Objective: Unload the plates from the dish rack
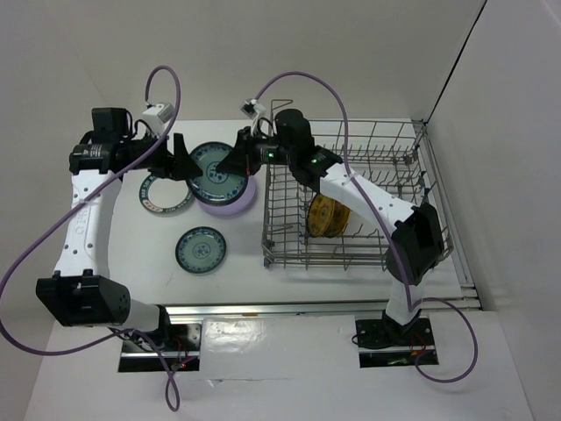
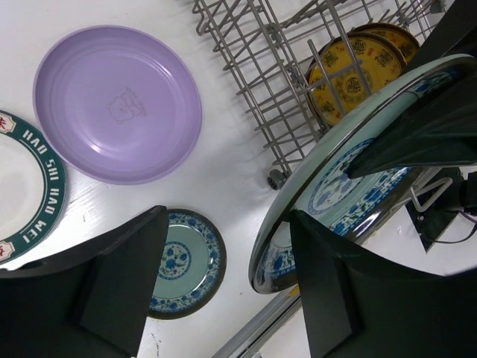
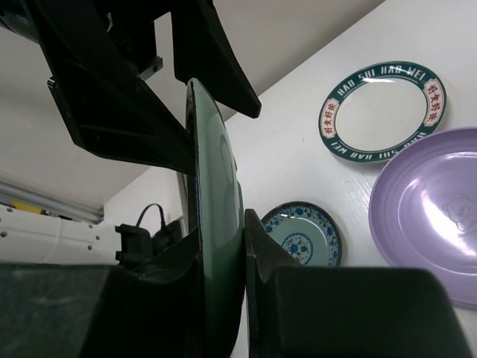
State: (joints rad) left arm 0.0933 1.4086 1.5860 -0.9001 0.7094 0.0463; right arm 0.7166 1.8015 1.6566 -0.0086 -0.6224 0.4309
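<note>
**Two grippers face each other at 11 o'clock**

The left arm point(image 1: 83, 219) climbs from its 7 o'clock base and turns its left gripper point(image 1: 186, 162) toward 3 o'clock, fingers spread wide. The right arm point(image 1: 368, 197) folds at its elbow (at 4 o'clock) and stretches toward 10 o'clock. The right gripper point(image 1: 231, 165) pinches the rim of a teal plate point(image 1: 216, 173).

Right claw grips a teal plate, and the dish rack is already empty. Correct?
Not quite. The right claw does grip the teal plate, but the dish rack isn't empty: yellow plates stand in it, as the top external view shows.
</note>
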